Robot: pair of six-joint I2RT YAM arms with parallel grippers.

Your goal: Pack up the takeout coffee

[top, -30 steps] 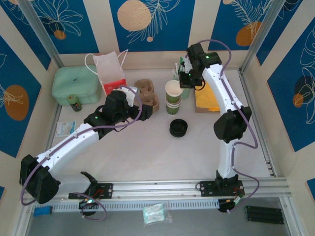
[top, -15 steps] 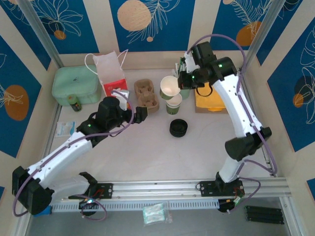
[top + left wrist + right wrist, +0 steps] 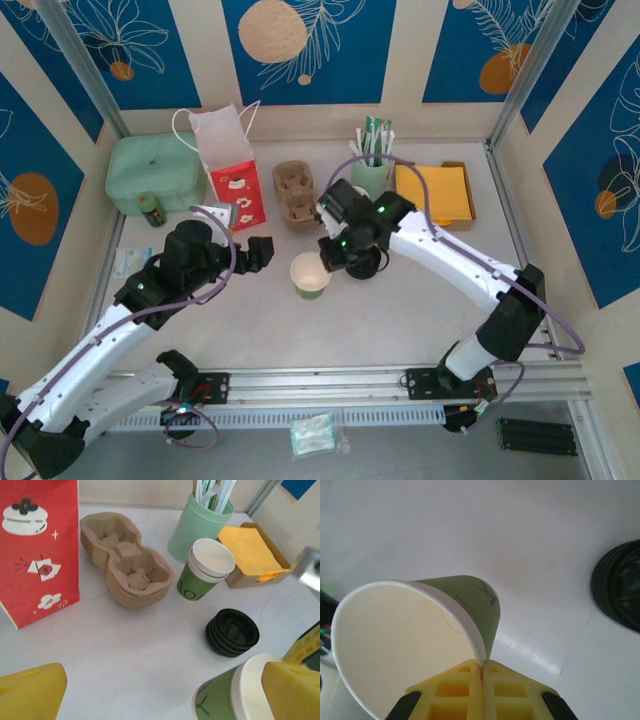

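Tabletop [image 3: 300, 330]: two nested lidless cups [image 3: 310, 275], one carrier [image 3: 297, 195]

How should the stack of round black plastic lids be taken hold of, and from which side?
Probably by the top lid's rim, straight down from above. The stack of round black plastic lids lies flat and seems hollow side up, so one finger can go inside the rim and one outside. From the side, the jaws would likely catch several nested lids.

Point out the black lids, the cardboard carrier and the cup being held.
black lids [image 3: 232, 632]: left wrist view, top lid.
cardboard carrier [image 3: 126, 555]: left wrist view, centre ridge.
held cup [image 3: 415, 640]: right wrist view, inner wall.
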